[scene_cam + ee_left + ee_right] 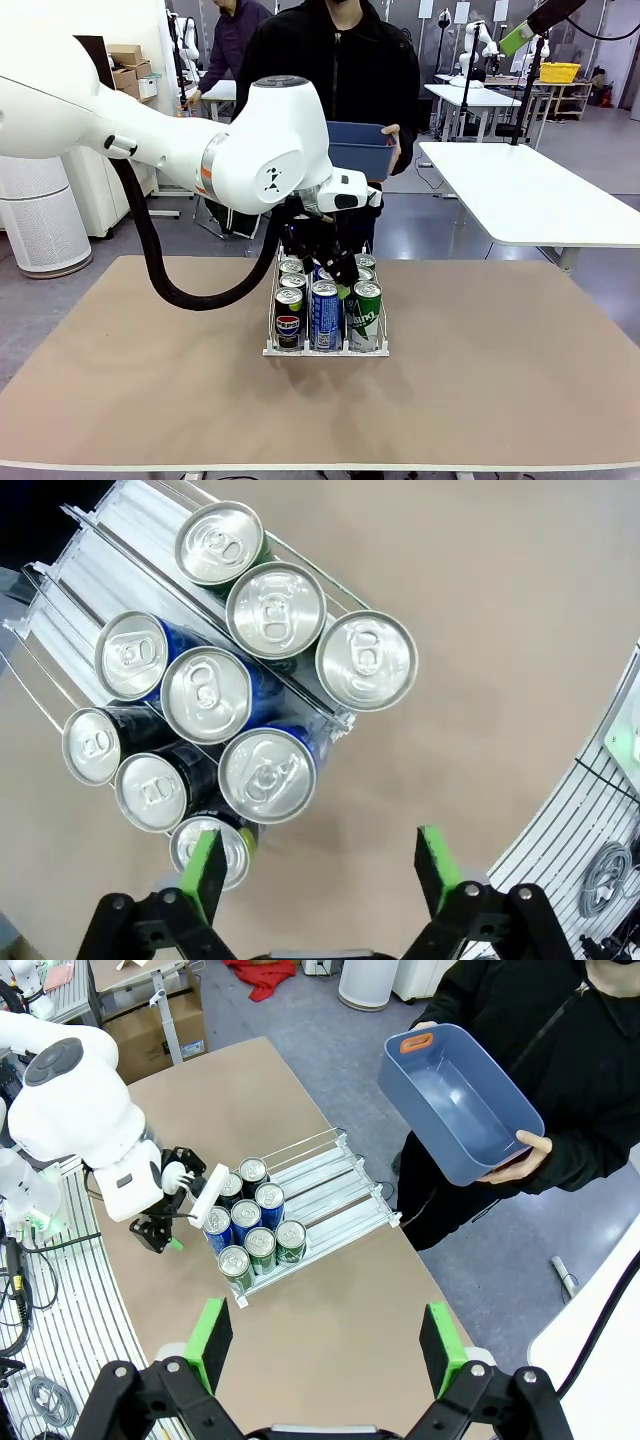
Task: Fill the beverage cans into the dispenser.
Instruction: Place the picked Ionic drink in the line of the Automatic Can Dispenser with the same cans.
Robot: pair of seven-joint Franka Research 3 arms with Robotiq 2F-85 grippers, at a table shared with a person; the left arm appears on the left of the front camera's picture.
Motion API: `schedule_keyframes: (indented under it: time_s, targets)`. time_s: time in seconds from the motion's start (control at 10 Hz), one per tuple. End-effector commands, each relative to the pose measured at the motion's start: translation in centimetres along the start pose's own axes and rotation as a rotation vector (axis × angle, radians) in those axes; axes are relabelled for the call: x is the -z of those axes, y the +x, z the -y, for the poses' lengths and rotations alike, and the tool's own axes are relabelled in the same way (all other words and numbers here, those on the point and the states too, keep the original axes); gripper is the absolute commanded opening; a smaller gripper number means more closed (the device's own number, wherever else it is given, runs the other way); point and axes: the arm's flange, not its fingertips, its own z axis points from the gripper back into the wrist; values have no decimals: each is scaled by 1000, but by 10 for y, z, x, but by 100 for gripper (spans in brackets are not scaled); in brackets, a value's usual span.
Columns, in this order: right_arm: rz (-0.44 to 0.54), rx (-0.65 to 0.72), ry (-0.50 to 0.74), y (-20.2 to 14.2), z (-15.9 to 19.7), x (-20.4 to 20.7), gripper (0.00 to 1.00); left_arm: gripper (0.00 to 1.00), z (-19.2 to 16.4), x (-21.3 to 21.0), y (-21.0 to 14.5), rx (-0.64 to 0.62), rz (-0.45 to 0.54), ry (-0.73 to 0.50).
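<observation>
Several beverage cans point(267, 773) stand in the dispenser point(85, 575), three to a lane: dark Pepsi cans point(289, 320), blue cans point(325, 315) and green cans point(366, 315). They crowd the robot-side end of the white wire rack point(335, 1190). My left gripper point(338, 270) hangs just above the cans point(250, 1230). In the left wrist view my left gripper point(320, 870) is open and holds nothing, above bare table at the rack's near end. One dark can sits partly behind a finger point(207, 865). My right gripper point(325, 1345) is open and empty, high above the table.
A person at the far side holds a blue plastic bin point(460, 1100), seen also in the front view point(360, 148), tilted and with nothing inside. The brown table top point(500, 360) is bare on both sides of the rack. The rack's far half has free lanes.
</observation>
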Motion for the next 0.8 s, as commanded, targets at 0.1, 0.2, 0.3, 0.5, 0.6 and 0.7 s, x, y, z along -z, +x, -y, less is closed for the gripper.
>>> schedule_keyframes:
  time_s: [0.1,0.2,0.3,0.5,0.6,0.7]
  targets:
    - [-2,1,11,-2,-1,0,100,100,11,-16,-8,-35,-2,69]
    - [-2,1,11,-2,-1,0,100,100,4,-6,0,-4,7,10]
    - [-2,1,11,-2,-1,0,100,100,4,-6,0,-4,7,10]
    - [-2,1,11,-2,-1,0,100,100,4,-6,0,-4,7,10]
    - [-2,1,11,-2,-1,0,100,100,4,-6,0,-4,7,10]
    - [-2,1,11,-2,-1,0,100,100,4,-6,0,-4,7,10]
